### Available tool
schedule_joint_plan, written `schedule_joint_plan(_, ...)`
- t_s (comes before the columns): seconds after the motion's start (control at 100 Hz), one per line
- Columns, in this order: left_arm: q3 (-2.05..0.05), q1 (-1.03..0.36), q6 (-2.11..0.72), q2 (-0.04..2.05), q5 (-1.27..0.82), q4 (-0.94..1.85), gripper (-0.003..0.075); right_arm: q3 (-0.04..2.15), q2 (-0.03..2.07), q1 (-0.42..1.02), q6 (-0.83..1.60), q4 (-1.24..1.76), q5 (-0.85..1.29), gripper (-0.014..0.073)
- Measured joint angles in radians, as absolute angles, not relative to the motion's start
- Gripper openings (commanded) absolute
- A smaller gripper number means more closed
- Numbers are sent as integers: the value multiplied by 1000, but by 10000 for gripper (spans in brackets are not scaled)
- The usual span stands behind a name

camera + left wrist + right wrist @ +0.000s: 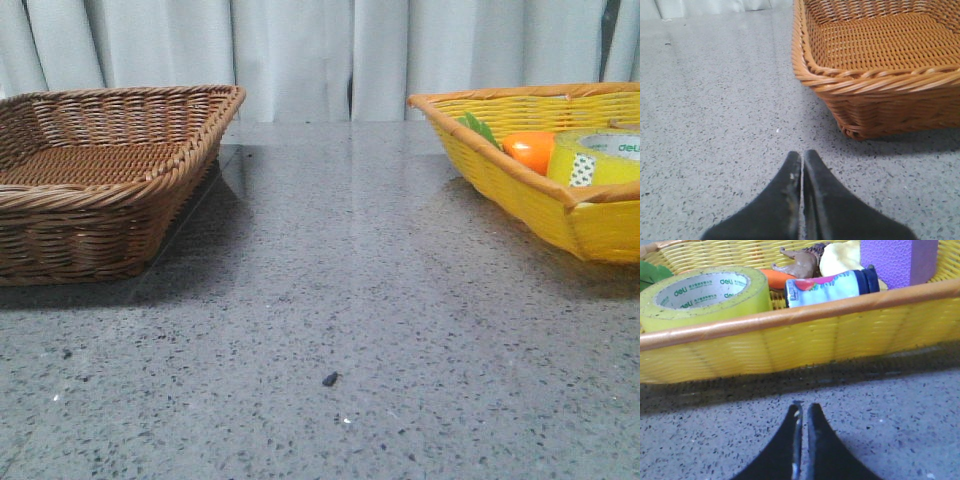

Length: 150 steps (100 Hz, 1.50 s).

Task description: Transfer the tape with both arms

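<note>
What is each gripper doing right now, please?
Left gripper: closed, holding nothing, near the brown basket.
Right gripper: closed, empty; tape untouched.

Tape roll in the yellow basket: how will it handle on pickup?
The tape lies flat, core up, so it likely won't roll until tipped on edge. The thick wound roll looks stiff, probably fairly heavy. Its glossy side may be slippery; the yellow basket rim crowds it.
</note>
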<state>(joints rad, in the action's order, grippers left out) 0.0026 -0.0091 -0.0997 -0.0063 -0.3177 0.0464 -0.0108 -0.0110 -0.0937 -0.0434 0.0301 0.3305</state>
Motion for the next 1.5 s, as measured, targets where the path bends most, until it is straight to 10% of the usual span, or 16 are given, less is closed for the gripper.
schedule_joint_plan(1.5,-3,-9,-100,-6,69,211,-21,-9,-11,-94,-43,30,63,-74)
